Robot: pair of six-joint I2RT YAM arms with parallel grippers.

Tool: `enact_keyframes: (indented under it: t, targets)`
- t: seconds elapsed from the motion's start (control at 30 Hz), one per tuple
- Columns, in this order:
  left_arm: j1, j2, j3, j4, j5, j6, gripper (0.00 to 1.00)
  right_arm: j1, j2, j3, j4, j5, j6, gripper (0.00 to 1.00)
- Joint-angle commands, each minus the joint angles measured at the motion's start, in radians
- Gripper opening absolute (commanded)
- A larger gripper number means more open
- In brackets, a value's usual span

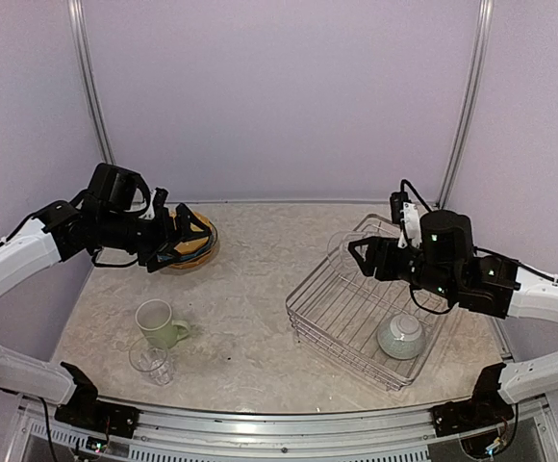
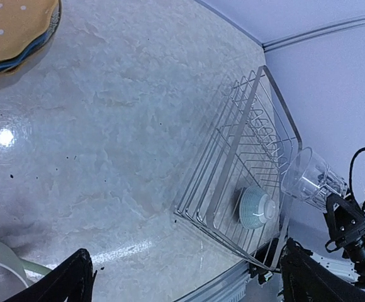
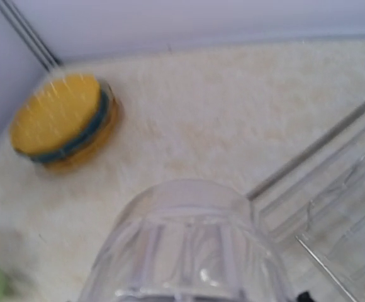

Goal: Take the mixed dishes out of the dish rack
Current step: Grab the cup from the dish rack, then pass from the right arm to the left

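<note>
My right gripper (image 1: 364, 256) is shut on a clear glass (image 1: 342, 244) and holds it tilted above the far left corner of the silver wire dish rack (image 1: 329, 306). The glass fills the bottom middle of the right wrist view (image 3: 189, 245) and shows in the left wrist view (image 2: 312, 179). A small white-and-light-blue bowl (image 1: 400, 337) sits upside down in the rack's near end (image 2: 256, 207). My left gripper (image 1: 179, 241) is open and empty high over the table, well clear of a stack of yellow dotted plates with a blue one between them (image 1: 200, 252), also seen in the right wrist view (image 3: 63, 123).
A pale green mug (image 1: 160, 323) and a second clear glass (image 1: 151, 364) stand on the table at the near left. The purple back wall with its metal posts (image 1: 88, 82) closes the far side. The table's metal front rail (image 1: 289, 428) runs along the near edge.
</note>
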Motion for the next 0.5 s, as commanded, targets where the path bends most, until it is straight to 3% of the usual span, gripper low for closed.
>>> enact_keyframes:
  t: [0.0,0.07,0.2,0.47]
  targets:
    - [0.014,-0.018,-0.065,0.172,0.243,-0.032,0.99,-0.023,-0.099,-0.138,0.392,-0.126,0.054,0.00]
    - [0.013,-0.004,-0.096,0.271,0.367,-0.060,0.99,-0.027,-0.115,-0.192,0.535,-0.176,0.078,0.00]
    - [0.007,0.046,-0.147,0.505,0.539,-0.157,0.99,-0.029,-0.057,-0.185,0.595,-0.271,0.097,0.00]
    - [-0.078,0.168,-0.139,0.750,0.636,-0.250,0.98,-0.028,0.109,-0.158,0.824,-0.547,0.155,0.00]
